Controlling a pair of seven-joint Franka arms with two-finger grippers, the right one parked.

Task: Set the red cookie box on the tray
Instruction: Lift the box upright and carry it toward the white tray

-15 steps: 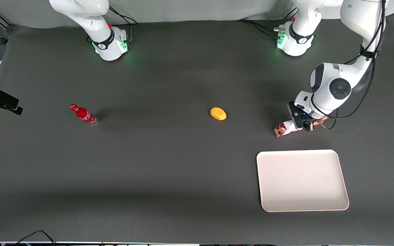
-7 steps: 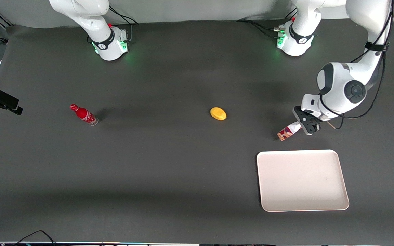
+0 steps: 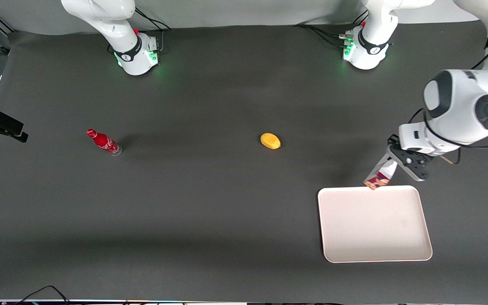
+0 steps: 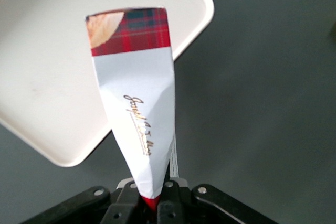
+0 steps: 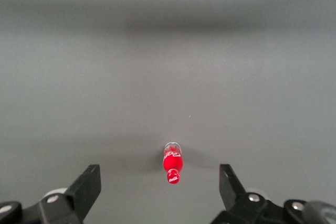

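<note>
The left arm's end effector [image 3: 400, 166] hangs above the dark desk [image 3: 210, 203] at the working arm's end, just by the tray's edge that lies farther from the front camera. It is clamped around the middle of the red cookie box [image 3: 380, 174], which is lifted clear of the desk and slants down away from the fingers. In the wrist view the fingers [image 4: 169, 203] pinch the box [image 4: 137, 108] near its middle, and the box widens away from them, showing a white face with gold script and a red tartan band with a cookie picture at its free end. That free end hangs by the middle of the far edge of the cream-white tray [image 4: 47, 77], whose rim [image 3: 413, 188] lies just beneath it in the front view. A yellow lemon-like fruit [image 3: 270, 141] lies near mid-desk, and a small red bottle [image 3: 103, 142] stands toward the parked arm's end.
</note>
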